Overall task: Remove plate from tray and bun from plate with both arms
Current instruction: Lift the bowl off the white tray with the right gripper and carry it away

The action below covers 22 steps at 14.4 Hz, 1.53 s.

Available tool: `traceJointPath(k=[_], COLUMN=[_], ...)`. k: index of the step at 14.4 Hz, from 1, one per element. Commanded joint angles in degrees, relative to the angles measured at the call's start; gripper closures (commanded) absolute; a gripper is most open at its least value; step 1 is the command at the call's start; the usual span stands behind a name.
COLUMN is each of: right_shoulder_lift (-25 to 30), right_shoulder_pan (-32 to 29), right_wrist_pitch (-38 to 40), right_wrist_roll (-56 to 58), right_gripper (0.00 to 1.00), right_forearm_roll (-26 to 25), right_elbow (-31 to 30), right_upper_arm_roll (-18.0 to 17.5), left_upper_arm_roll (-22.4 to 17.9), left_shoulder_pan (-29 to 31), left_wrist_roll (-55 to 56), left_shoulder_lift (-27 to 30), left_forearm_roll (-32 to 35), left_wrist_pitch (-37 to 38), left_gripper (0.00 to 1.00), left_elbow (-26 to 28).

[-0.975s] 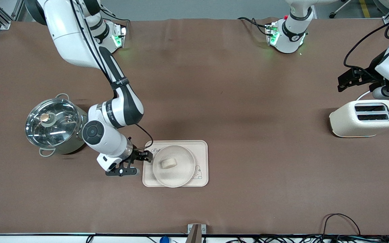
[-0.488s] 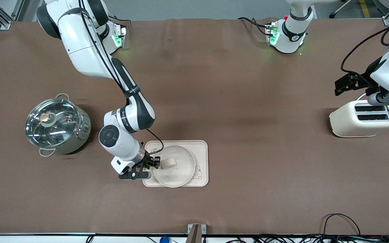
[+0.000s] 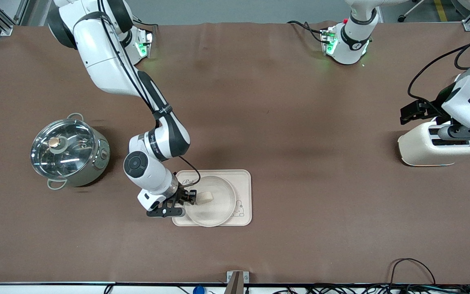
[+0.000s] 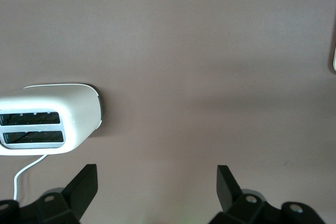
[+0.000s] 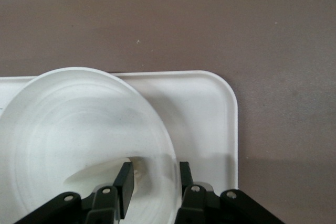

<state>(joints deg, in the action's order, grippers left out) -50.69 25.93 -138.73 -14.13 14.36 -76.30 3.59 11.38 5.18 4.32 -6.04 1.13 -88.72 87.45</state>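
The round cream plate (image 3: 218, 212) lies on a rectangular cream tray (image 3: 243, 179), nearer the front camera than the table's middle. The small pale bun (image 3: 206, 197) rests in the plate. My right gripper (image 3: 193, 198) reaches in over the plate's rim from the right arm's end and is part open at the end of the bun. In the right wrist view the bun (image 5: 149, 179) lies left of the gap of the right gripper (image 5: 155, 165). My left gripper (image 3: 461, 132) hangs open over the toaster; in the left wrist view the left gripper (image 4: 156, 170) holds nothing.
A white two-slot toaster (image 3: 418, 149) stands at the left arm's end of the table, also in the left wrist view as the toaster (image 4: 58, 114). A steel pot (image 3: 69, 151) with a glass lid stands at the right arm's end. The tray (image 5: 210, 108) has a raised edge.
My right gripper moved from beside the tray in over the plate's rim and closed partway. My left arm came down over the toaster.
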Motion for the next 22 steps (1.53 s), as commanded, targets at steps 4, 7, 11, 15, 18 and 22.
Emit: traceJointPath(k=[4,7,11,15,18,22], right_shoulder_lift=[-1.52,-1.78,-2.31,-2.4,-2.4,-1.61], right_shoulder_pan=[-0.7,-0.7,-0.53,-0.26,-0.44,-3.15], right_wrist_pitch=[-4.44,-4.53,-7.07,-7.25,-7.25,-5.94], right_wrist_roll=[-0.46,-0.37,-0.54,-0.55,-0.55,-0.72], right_gripper=[0.58,0.61,0.64,0.88,0.99,1.0], right_forearm_roll=[0.85,0.94,0.94,0.94,0.94,2.24], right_elbow=[-0.34,-0.34,-0.42,-0.69,-0.69,-0.51], right_upper_arm_roll=[-0.34,-0.34,-0.34,-0.34,-0.43,-3.66], left_upper_arm_roll=[0.14,0.14,0.14,0.14,0.14,0.14], left_shoulder_pan=[0.36,0.36,0.36,0.36,0.36,0.36], left_wrist_roll=[-0.63,-0.63,-0.63,-0.63,-0.54,-0.54], left_shoulder_lift=[-0.55,-0.73,-0.81,-0.81,-0.81,-0.81], left_forearm_roll=[-0.69,-0.69,-0.69,-0.69,-0.69,-0.69], left_wrist_pitch=[-0.14,-0.14,-0.14,-0.14,-0.14,-0.14], left_gripper=[0.0,0.0,0.0,0.0,0.0,0.0], left_elbow=[-0.96,-0.96,-0.96,-0.96,-0.96,-0.96])
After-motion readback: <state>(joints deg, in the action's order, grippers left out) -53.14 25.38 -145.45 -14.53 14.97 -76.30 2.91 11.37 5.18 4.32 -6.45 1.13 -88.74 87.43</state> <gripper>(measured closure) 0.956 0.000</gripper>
